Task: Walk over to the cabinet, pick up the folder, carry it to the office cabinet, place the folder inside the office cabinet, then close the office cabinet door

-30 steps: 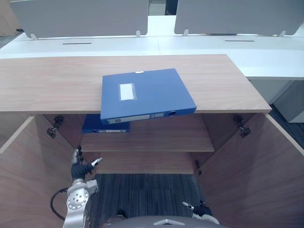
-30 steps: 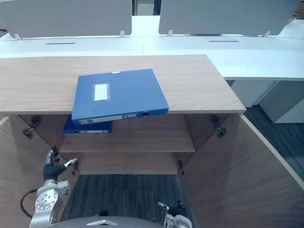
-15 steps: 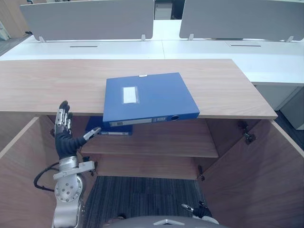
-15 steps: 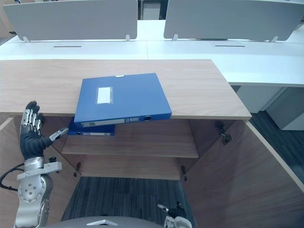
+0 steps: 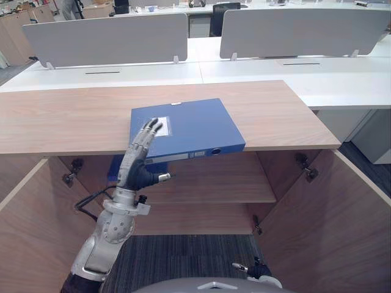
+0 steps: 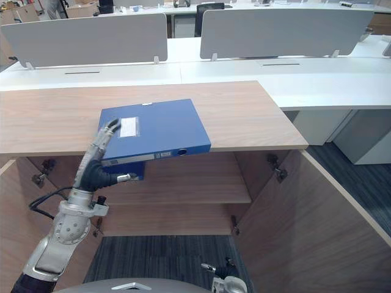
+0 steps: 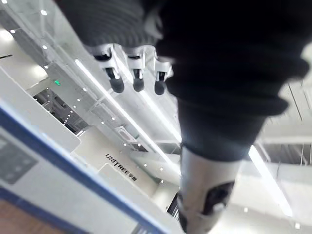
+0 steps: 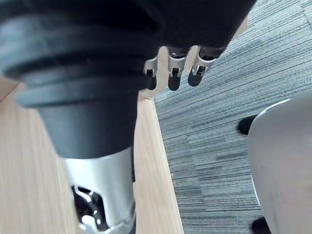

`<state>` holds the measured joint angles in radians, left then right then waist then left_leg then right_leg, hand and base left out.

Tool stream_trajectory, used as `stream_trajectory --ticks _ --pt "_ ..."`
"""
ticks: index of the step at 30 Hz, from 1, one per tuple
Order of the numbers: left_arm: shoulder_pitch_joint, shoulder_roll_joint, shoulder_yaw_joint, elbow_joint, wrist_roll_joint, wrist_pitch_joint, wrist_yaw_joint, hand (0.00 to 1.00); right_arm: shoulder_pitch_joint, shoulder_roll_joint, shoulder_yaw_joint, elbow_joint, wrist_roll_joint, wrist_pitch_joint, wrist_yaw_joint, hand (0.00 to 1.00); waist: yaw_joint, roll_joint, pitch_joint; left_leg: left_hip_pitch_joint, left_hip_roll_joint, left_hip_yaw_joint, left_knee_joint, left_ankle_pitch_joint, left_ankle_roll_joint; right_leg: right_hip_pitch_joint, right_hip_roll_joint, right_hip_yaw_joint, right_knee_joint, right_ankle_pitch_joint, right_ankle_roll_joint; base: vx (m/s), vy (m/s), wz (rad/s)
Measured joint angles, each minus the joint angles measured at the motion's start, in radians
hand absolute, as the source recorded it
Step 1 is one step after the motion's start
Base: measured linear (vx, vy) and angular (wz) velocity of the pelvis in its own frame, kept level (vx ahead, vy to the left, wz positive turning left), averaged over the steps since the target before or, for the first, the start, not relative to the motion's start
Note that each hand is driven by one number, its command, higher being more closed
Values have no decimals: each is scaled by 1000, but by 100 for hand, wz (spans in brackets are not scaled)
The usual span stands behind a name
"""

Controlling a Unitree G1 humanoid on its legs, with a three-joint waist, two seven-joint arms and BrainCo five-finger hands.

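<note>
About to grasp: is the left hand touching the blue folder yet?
Apart. The left wrist view shows the left hand fingertips against the ceiling, clear of the blue folder.

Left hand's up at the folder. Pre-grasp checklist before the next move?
1. Folder accessible: ok. The blue folder lies flat on the cabinet top, its front edge overhanging.
2. Left hand open: ok. The left hand has its fingers straight, at the folder's left front corner.
3. Contact with the folder: cannot tell.
4. Lookalike: not ok. A second folder lies on the shelf below.
5. Doors open: ok. Left door and right door.
6. Right hand ready: not ok. The right hand hangs low near the floor.
</note>
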<state>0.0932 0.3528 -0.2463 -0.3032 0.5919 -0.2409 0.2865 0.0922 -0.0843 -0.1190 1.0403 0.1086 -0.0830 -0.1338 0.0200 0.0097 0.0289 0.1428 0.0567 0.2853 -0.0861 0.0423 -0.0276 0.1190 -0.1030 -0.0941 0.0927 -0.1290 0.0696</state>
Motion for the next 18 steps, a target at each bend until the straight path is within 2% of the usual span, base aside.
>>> stream_trajectory --ticks 7,12,18 --pt "-40 3 -39 64 203 70 41 0 -15 -6 0 2 1 1 -2 0 -20 -5 0 -4 -2 -13 0 -3 4 3 2 16 -38 20 1 31 -3 -7" --pt "-77 0 -55 127 294 111 52 0 -22 -6 0 7 2 5 0 0 -29 -8 2 -3 -2 -13 -1 -8 7 7 2 25 -56 32 5 21 -3 -8" --pt "-85 -10 -63 138 353 133 64 0 -22 -6 0 8 13 20 2 0 -32 -13 1 0 -2 -13 -1 -9 5 21 3 23 -77 45 3 0 0 0"
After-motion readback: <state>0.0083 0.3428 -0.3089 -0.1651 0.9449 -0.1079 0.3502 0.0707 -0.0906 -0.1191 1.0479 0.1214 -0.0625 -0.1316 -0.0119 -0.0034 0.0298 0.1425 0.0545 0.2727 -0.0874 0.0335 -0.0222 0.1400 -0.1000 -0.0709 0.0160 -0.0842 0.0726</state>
